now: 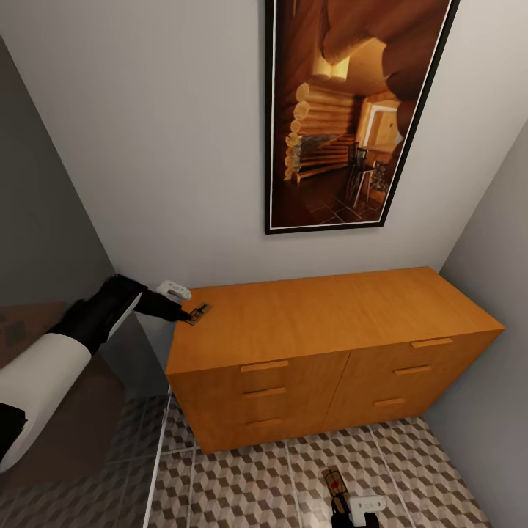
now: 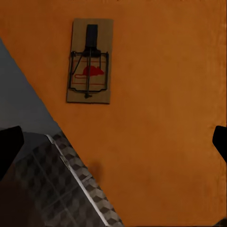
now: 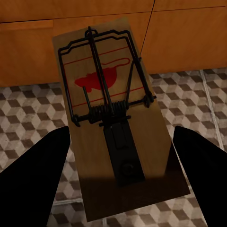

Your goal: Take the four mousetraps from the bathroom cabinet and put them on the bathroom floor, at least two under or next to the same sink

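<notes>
Reaching over the cabinet (image 1: 323, 323), the left gripper (image 1: 185, 315) has its jaws spread wide above a mousetrap (image 2: 90, 61) at the top's far-left corner. Low over the bathroom floor (image 1: 249, 477), the right gripper (image 1: 350, 513) grips a second mousetrap (image 3: 113, 123).

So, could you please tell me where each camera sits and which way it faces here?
Head view: high, looking down at the cabinet; left arm reaching a mousetrap on its top.
Left wrist view: above the cabinet top, facing that mousetrap; dark fingertips.
Right wrist view: low, facing the drawers, over a second mousetrap between its fingers.
</notes>
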